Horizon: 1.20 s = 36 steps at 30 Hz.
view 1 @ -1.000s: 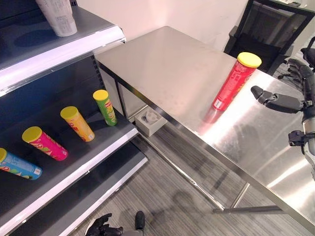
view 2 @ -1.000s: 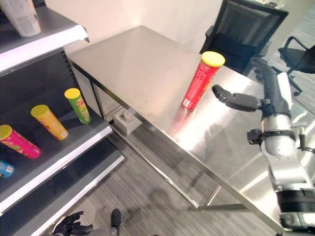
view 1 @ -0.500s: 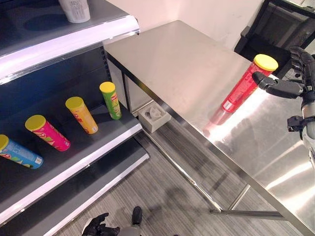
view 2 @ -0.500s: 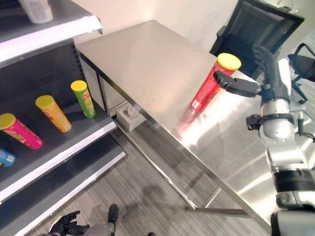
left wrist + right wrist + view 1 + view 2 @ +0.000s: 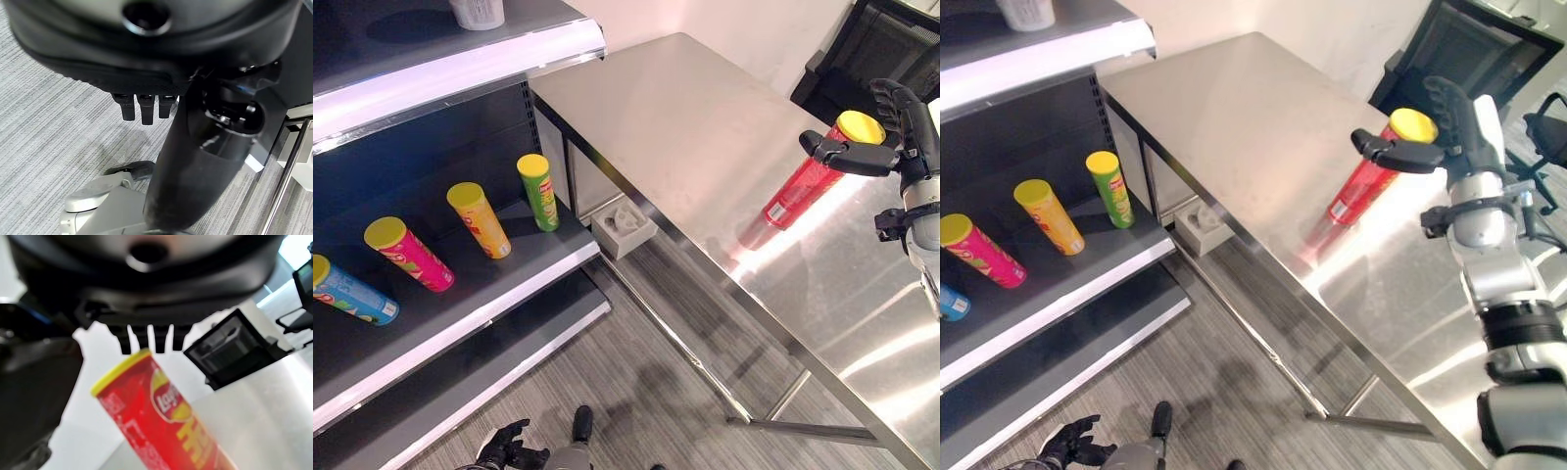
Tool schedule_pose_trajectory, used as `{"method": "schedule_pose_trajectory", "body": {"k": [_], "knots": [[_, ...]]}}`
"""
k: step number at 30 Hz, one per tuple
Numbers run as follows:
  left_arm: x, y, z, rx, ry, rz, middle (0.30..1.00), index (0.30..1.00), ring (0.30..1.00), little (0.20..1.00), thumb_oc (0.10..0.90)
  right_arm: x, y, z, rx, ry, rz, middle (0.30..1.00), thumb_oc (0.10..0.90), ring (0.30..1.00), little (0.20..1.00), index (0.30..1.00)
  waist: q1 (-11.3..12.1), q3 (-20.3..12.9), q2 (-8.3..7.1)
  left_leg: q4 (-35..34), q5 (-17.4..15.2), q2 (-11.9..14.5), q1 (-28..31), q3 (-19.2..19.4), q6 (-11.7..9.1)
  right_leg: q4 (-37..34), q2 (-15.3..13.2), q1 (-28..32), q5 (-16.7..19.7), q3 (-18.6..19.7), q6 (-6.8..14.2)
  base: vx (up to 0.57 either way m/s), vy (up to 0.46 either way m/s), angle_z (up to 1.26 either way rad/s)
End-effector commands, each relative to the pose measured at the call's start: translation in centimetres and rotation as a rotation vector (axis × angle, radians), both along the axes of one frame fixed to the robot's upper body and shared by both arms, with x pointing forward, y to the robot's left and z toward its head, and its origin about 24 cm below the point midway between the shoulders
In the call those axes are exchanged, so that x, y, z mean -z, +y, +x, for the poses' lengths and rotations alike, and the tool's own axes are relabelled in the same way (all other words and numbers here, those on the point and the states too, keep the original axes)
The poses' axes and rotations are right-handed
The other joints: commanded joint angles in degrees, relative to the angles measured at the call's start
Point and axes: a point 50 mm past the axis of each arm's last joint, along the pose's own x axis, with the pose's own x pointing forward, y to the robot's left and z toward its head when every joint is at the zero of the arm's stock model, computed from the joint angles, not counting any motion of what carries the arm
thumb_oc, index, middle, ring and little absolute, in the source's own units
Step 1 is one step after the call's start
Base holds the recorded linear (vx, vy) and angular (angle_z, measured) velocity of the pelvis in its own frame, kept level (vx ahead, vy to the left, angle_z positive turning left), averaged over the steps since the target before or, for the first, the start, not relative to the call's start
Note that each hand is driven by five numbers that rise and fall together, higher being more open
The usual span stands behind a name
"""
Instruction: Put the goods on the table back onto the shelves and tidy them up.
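Fingers [image 5: 1449,103] spread wide on the right hand [image 5: 1459,127], thumb out in front, nothing gripped. The red can [image 5: 808,174] stands upright near the bench's [image 5: 685,127] far edge, and the hand brackets its yellow lid from the side without visible contact. Down by the floor, the left hand [image 5: 504,452] hangs with fingers loosely curled, empty. The risk: a tall can taken this high tips easily, and a nudge from the thumb could topple it off the bench.
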Motion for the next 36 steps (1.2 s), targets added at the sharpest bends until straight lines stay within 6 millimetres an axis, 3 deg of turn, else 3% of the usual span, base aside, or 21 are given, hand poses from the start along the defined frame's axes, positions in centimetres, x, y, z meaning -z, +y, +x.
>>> {"method": "schedule_pose_trajectory", "body": {"k": [1,11,27,28,36], "knots": [[-0.2,0.0,0.3,0.055,-0.017,0.018,0.9,0.9,0.9,0.9,0.8,-7.7,-0.9,-1.5,0.062,-0.199,-0.129,0.9,0.8,0.9,0.9,0.9,1.18,-3.11,0.47,0.33,-6.93,4.08,4.61,0.49,-3.87,0.31,1.4,-2.9,0.93,0.06,1.7,0.0,0.0,0.0],[-0.1,0.0,0.3,0.048,-0.011,0.025,0.9,0.9,0.9,0.9,0.8,-7.4,-1.7,-1.5,0.098,-0.161,-0.132,0.9,0.8,0.9,0.9,0.9,0.82,-2.91,0.21,0.33,-7.08,4.13,4.76,0.64,-3.88,0.31,1.47,-2.89,0.94,0.02,1.62,0.0,0.0,0.0],[-0.1,0.1,0.2,0.037,-0.01,0.025,0.9,0.9,0.9,0.9,0.8,-7.0,-1.0,-0.4,0.076,-0.157,-0.059,0.9,0.8,0.9,0.9,0.9,1.64,-1.98,-0.07,0.33,-6.93,4.16,4.12,0.12,-3.99,0.31,1.56,-3.45,1.11,-0.29,1.58,0.0,0.0,0.01],[-0.2,0.2,0.2,0.033,-0.01,0.026,0.9,0.9,0.9,0.9,0.8,-7.1,-0.9,-0.2,0.077,-0.157,-0.055,0.307,0.405,0.307,0.307,0.307,1.73,-1.92,-0.09,0.33,-6.91,4.18,4.19,0.13,-3.97,0.31,1.59,-3.47,1.1,-0.23,1.58,0.0,0.0,0.0],[-0.2,0.1,0.6,0.029,-0.021,0.031,0.9,0.9,0.9,0.9,0.8,-6.8,-0.5,0.0,0.066,-0.157,-0.061,0.3,0.4,0.3,0.3,0.3,1.69,-1.84,-0.08,0.33,-7.06,4.21,4.38,-0.02,-3.94,0.31,1.66,-3.34,0.99,-0.1,1.47,0.0,0.0,0.0]]}}
